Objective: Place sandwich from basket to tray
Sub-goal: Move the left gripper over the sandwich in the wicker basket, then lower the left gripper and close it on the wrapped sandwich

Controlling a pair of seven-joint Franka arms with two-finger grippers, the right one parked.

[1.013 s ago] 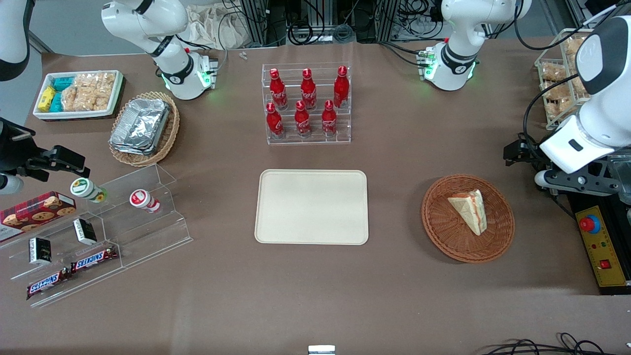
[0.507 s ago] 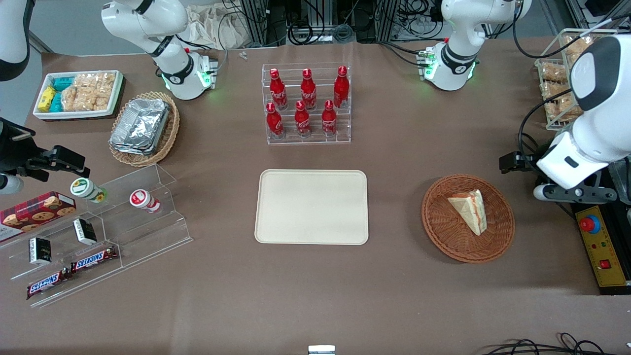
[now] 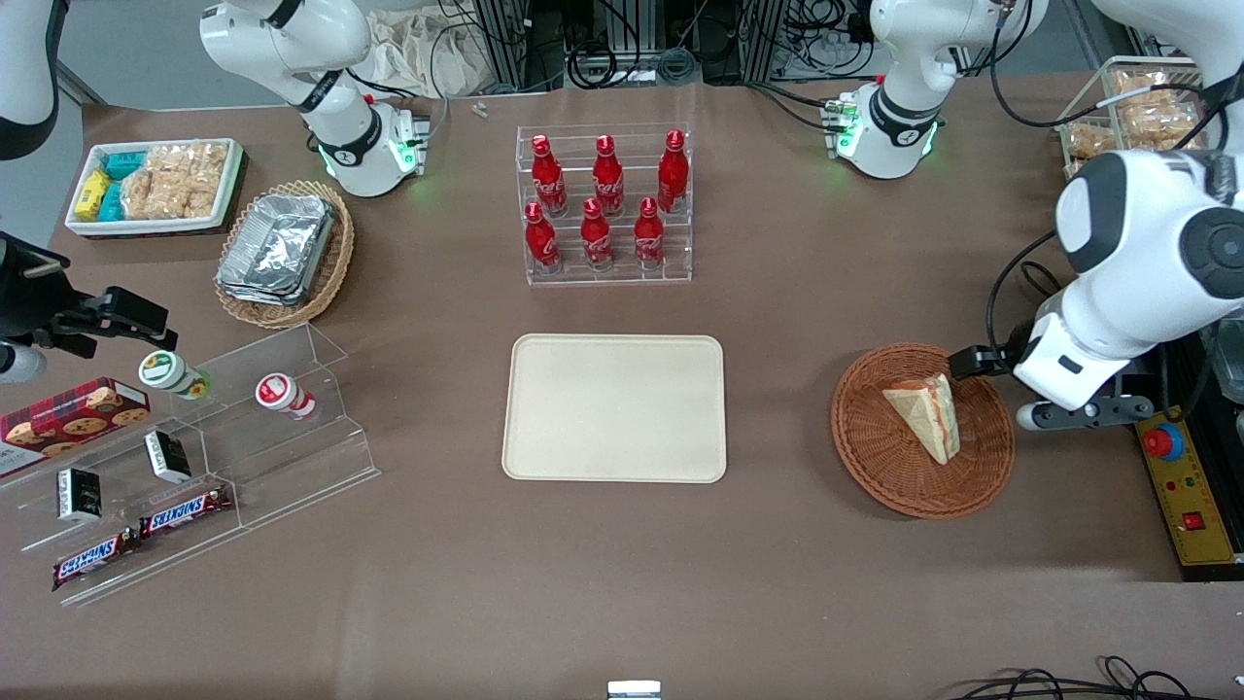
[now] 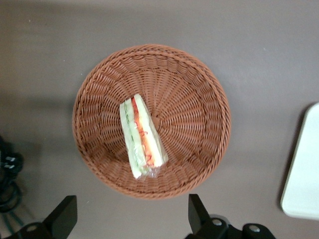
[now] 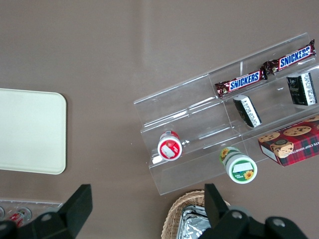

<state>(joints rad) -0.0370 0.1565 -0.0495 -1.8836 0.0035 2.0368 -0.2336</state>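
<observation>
Sandwich [image 3: 924,416] lies in the round wicker basket [image 3: 880,457], standing on edge with its layered filling edge turned up, which leaves the two flat bread sides open to a pinch from above. Starting from the parked arm's end of the tabletop [image 3: 603,583], the clear rack of snacks comes first, then the cream tray [image 3: 614,407], bare and flat, a ready landing spot well apart from the basket. The left gripper [image 4: 130,219] hangs above the basket's rim, nothing in it; its fingers [image 4: 63,219] are spread wide, probably so they can straddle the wedge on the way down.
</observation>
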